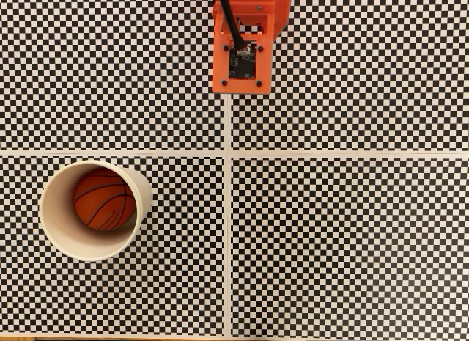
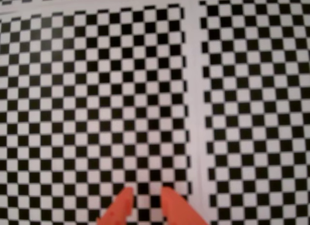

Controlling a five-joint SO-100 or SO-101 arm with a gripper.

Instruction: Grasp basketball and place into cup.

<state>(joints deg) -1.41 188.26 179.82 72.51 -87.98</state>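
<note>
In the fixed view the orange basketball with black seams lies inside the cream-white cup, which stands upright at the left of the checkered mat. The orange arm is pulled back at the top middle, far from the cup. In the wrist view my gripper comes in from the bottom edge. Its two orange fingertips stand a small gap apart with nothing but the checkered mat between them.
The black-and-white checkered mat covers the table, divided by white lines into four fields. A black cable runs along the arm at the top.
</note>
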